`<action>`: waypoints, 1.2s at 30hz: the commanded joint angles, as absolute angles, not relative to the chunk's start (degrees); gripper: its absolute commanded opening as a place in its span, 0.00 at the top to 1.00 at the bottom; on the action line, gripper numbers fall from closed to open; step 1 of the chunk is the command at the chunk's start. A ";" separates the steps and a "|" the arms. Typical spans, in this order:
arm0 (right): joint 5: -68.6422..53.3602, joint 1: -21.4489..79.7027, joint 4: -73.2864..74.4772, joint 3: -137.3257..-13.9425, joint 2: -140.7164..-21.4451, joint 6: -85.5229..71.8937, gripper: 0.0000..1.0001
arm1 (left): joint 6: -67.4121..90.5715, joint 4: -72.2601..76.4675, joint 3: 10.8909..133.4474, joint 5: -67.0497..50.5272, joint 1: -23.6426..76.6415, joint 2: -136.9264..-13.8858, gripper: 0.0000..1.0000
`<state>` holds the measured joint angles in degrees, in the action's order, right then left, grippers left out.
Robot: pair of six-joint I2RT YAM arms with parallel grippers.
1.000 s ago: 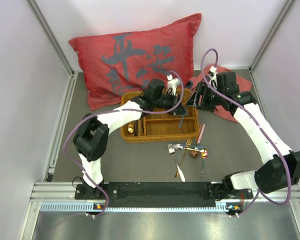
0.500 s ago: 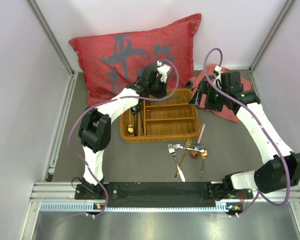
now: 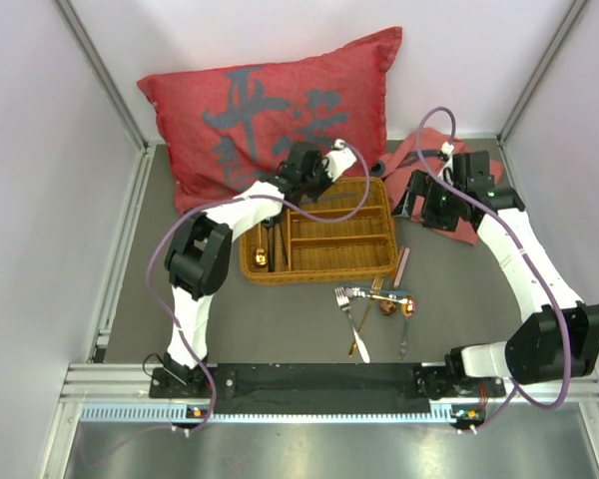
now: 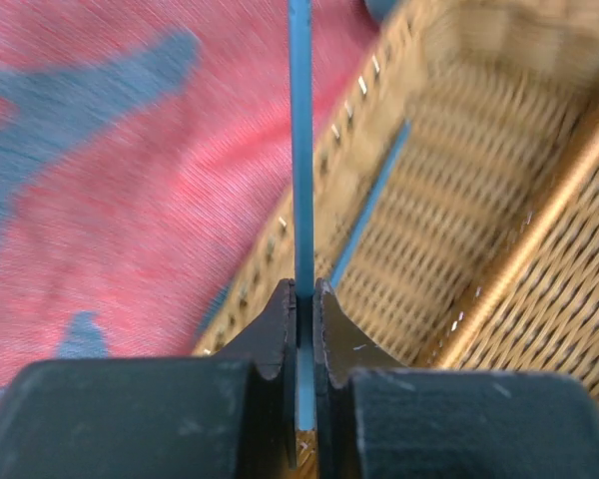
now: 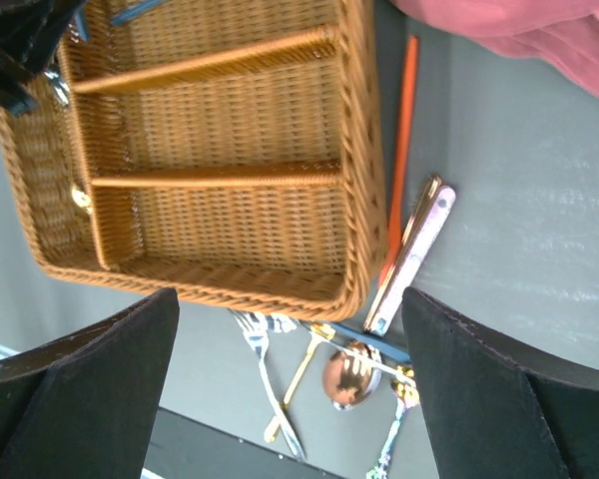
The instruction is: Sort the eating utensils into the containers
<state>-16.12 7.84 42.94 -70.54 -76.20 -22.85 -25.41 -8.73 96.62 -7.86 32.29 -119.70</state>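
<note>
My left gripper (image 3: 326, 168) is at the far edge of the tan wicker tray (image 3: 319, 263), shut on a blue chopstick (image 4: 300, 150) that sticks out beyond the fingertips (image 4: 280, 304) over the tray rim (image 4: 339, 175) and the cushion. A second blue chopstick (image 4: 371, 210) lies inside the tray. My right gripper (image 3: 421, 200) is open and empty, right of the tray (image 5: 359, 150). Loose forks and spoons (image 3: 374, 299) lie in front of the tray, seen between the right fingers (image 5: 349, 374). An orange chopstick (image 5: 401, 150) and a pink-handled knife (image 5: 414, 254) lie beside the tray's right wall.
A large red cushion (image 3: 270, 110) leans behind the tray, touching its far rim. A red cloth (image 3: 449, 165) lies at the back right under the right arm. A gold spoon (image 3: 263, 257) lies in the tray's long left compartment. Walls enclose the table.
My left gripper has swung from over the tray's right side to its far edge by the cushion, still holding the blue chopstick. The right gripper has shifted slightly right.
</note>
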 commanded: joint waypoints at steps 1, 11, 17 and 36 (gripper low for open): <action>-15.38 6.50 43.15 -69.35 -74.71 -20.66 0.08 | -34.26 -1.85 90.45 -7.82 32.43 -116.46 1.00; -12.83 5.98 43.86 -65.48 -75.67 -19.77 0.07 | -37.09 -0.44 87.63 -4.22 32.43 -115.14 0.56; -12.39 5.89 42.45 -64.07 -76.55 -20.48 0.06 | -33.85 5.53 85.70 -2.47 32.43 -110.67 0.15; -8.26 5.89 35.51 -61.00 -87.89 -22.76 0.18 | -3.35 -6.76 84.64 1.25 31.73 -90.53 0.02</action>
<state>-10.00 6.20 39.09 -61.41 -86.87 -21.87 -12.58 -0.40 84.36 2.85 32.16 -94.87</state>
